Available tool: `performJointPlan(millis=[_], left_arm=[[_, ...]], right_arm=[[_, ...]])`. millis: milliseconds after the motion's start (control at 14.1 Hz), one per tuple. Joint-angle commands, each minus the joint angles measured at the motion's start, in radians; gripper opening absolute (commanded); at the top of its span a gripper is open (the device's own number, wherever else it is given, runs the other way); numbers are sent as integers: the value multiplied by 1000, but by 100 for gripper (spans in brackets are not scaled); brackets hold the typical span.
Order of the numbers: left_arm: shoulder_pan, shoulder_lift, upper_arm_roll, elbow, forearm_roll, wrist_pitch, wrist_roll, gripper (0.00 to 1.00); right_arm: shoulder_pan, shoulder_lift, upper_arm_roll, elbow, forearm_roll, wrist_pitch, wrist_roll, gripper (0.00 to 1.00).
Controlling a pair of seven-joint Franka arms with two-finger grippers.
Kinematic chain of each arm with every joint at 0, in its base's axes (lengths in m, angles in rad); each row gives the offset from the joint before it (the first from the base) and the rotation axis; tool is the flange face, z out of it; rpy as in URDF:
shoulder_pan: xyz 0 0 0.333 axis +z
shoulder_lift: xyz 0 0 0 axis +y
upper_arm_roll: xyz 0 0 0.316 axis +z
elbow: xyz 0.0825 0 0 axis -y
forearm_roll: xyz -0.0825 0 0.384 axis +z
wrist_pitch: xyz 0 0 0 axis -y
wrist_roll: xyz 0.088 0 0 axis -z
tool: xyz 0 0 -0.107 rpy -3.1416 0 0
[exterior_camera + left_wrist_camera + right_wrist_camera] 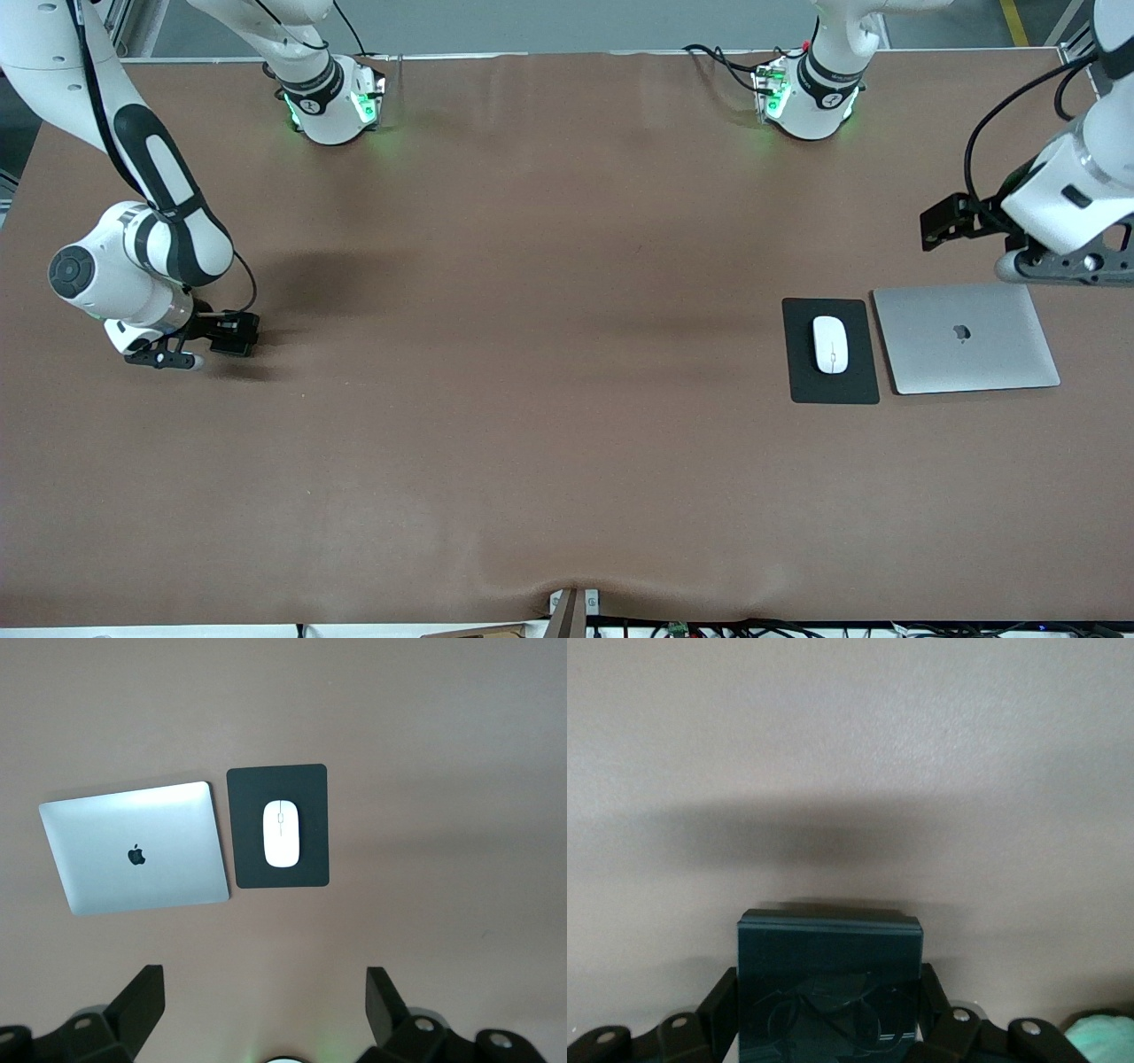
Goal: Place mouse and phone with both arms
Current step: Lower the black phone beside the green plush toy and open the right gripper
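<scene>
Right gripper (232, 334), at right arm's end of table: I am clamping phone (830, 988) between closed fingers, holding it low over bare brown table (532, 399), likely for set-down. Mouse (830, 344): lying centred on mouse pad (802, 390), just beside closed laptop (966, 338), so apparently placed already. Left gripper (943, 221): I am moving above table near laptop, fingers fully spread, gripping nothing.
</scene>
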Motion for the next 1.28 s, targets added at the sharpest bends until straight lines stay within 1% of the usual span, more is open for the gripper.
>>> performJointPlan(millis=[0,142,284,355,498,569,640,711,782,1209], left_arm=[[-10,51,17,44,-10,4,-9,100],[9,58,17,46,-18,5,-19,100],[10,47,20,43,-9,3,-19,100],[10,41,20,43,-15,3,-19,100],[8,41,17,43,-19,3,-13,100],[8,39,15,43,-18,3,-14,100],[8,39,15,43,-16,3,-16,100],[8,39,15,43,-10,3,-16,100],[10,39,18,43,-12,3,-14,100],[11,35,21,43,-6,3,-25,100]], right_arm=[[-18,-49,15,-56,-15,-2,-4,30],[-23,-50,15,-62,-15,-2,-13,34],[-32,-50,15,-65,-15,-2,-67,35],[-38,-50,15,-65,-15,-2,-90,38],[-41,-52,15,-68,-15,-3,-104,41],[-43,-52,15,-73,-15,-3,-113,47],[-44,-50,15,-73,-15,-3,-113,67],[-43,-50,15,-73,-15,-3,-113,95],[-43,-50,15,-73,-15,-5,-113,100],[-32,-68,18,-60,-15,-11,-104,100]])
